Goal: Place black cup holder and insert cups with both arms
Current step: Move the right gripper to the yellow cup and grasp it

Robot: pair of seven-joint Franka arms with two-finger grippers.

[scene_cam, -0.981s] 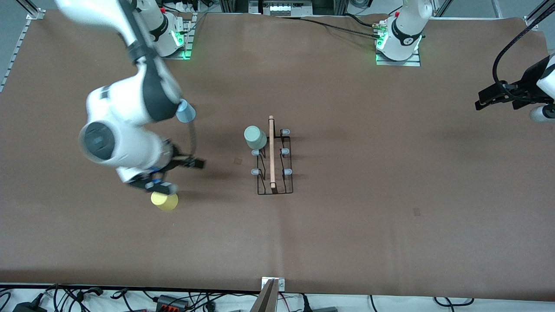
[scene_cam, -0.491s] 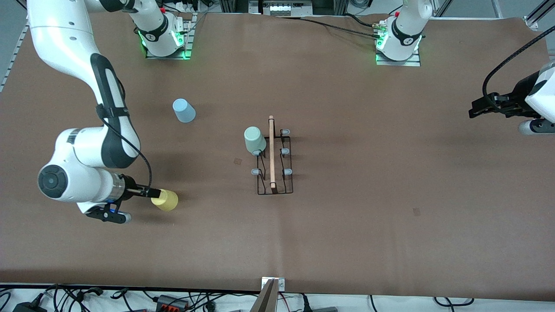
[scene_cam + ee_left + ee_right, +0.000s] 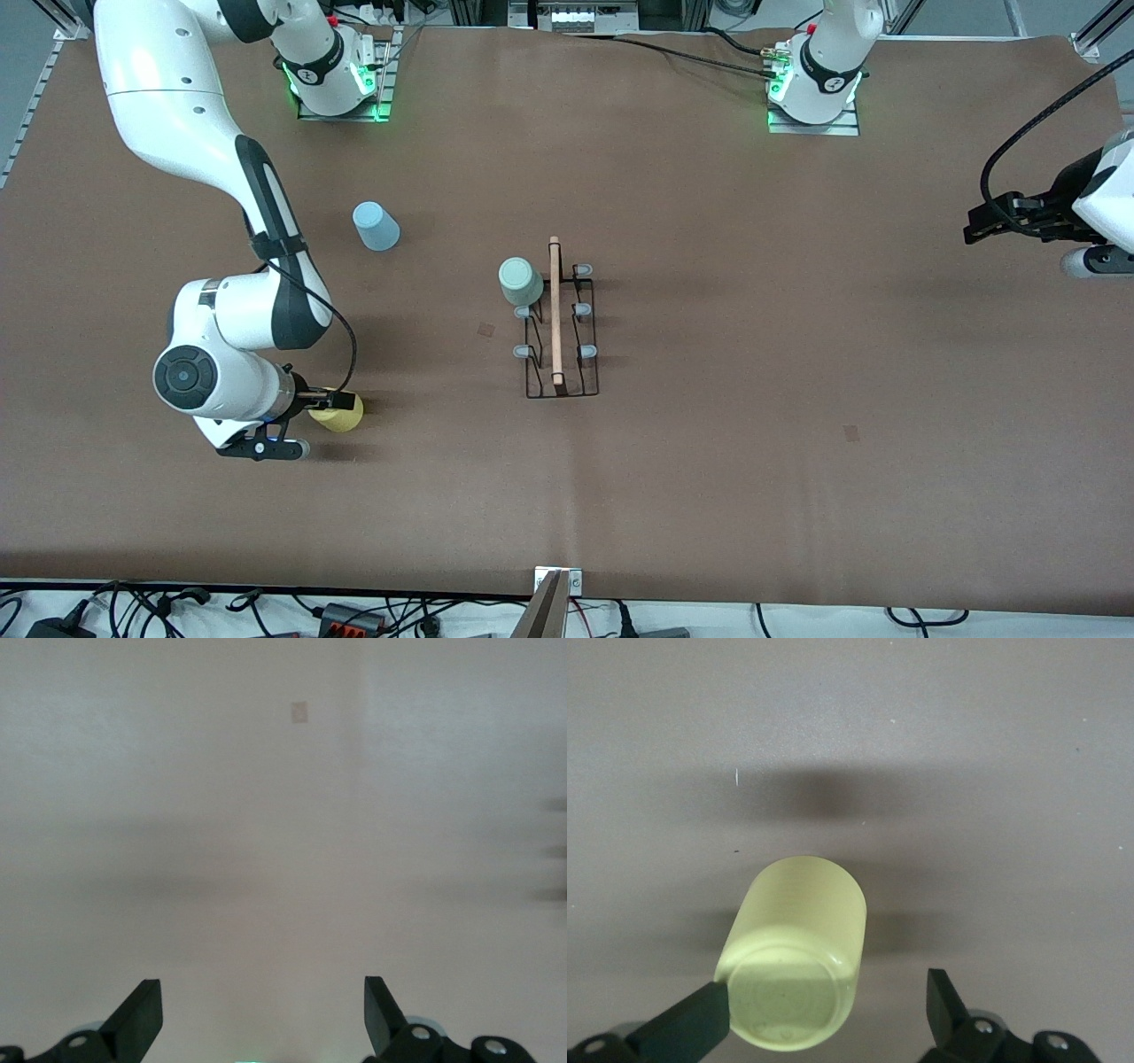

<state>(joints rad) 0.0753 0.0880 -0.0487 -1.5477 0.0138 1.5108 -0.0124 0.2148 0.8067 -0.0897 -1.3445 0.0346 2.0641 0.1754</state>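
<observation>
The black cup holder (image 3: 558, 319) stands mid-table, its wooden rod running toward the front camera. A grey-green cup (image 3: 520, 280) sits on the peg farthest from the camera, on the side toward the right arm's end. The yellow cup (image 3: 341, 411) stands upside down, base toward the right gripper (image 3: 330, 401) — partly covered there. That gripper's fingers are spread around the cup, one touching. The light blue cup (image 3: 376, 226) stands apart, toward the right arm's end. The left gripper (image 3: 261, 1014) waits open over bare table.
</observation>
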